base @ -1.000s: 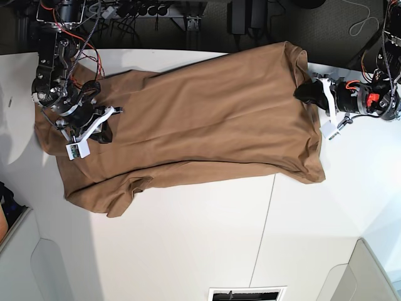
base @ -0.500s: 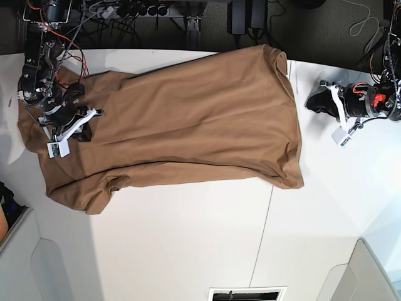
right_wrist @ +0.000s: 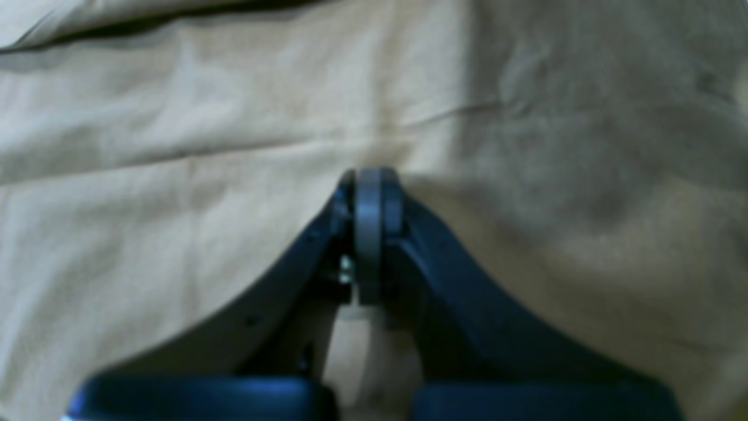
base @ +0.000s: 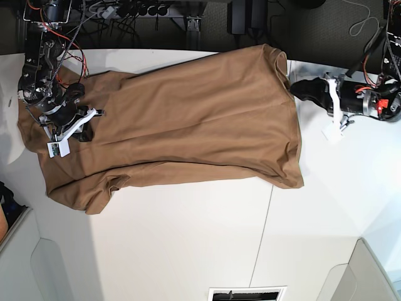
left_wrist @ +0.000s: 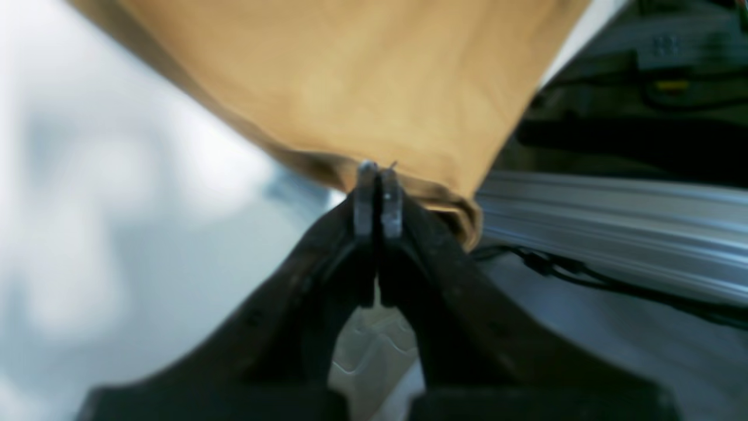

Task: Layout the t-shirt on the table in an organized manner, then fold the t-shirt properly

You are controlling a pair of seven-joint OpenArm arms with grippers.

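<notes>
We reach our left gripper (base: 299, 88) slanting down, jaws pressed together empty at the t-shirt's (base: 188, 119) hem; our right gripper (base: 84, 133) angles down, pinched on its cloth.

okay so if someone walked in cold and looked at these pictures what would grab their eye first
The plain tan short-sleeved t-shirt spread wide across the large white table. Next, the shut black left gripper at its right hem and the shut right gripper on the fabric at left.
</notes>
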